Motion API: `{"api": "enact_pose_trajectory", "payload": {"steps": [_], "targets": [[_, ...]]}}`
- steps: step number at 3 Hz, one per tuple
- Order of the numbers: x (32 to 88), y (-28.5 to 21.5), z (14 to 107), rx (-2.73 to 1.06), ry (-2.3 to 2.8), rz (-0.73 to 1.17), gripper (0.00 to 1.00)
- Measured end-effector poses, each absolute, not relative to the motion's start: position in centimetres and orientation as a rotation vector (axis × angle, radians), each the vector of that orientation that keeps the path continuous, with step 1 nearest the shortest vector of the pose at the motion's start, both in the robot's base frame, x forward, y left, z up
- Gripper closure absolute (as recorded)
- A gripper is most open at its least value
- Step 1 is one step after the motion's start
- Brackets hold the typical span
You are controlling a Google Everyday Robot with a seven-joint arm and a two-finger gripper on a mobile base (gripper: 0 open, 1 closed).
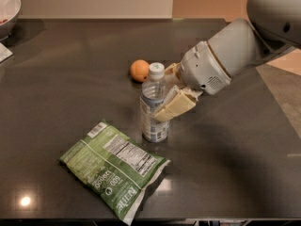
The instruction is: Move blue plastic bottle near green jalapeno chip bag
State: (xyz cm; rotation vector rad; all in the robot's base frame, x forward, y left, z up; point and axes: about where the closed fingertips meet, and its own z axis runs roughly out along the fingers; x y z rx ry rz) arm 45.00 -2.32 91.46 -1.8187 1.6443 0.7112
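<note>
The blue plastic bottle [153,108] is a small clear bottle with a white cap. It stands upright on the dark table, just beyond the upper right corner of the green jalapeno chip bag [113,168]. The bag lies flat at the front, nutrition panel up. My gripper [162,105] reaches in from the right and is opening around the bottle's middle. One cream finger [175,107] lies across the bottle's front right side. The other finger is mostly hidden behind the bottle.
A round orange fruit [139,70] sits just behind the bottle. A white bowl [7,8] stands at the far left corner. The dark table [66,79] ends at the right edge near the arm, with tan floor beyond.
</note>
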Motion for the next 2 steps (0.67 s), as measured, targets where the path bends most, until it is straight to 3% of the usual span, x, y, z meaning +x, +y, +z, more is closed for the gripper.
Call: {"api": "enact_pose_trajectory", "payload": {"steps": [1, 2], "targets": [[44.89, -2.1, 91.58, -1.824, 1.641, 0.709, 0.0], [44.88, -2.1, 91.58, -1.824, 1.641, 0.709, 0.0]]}}
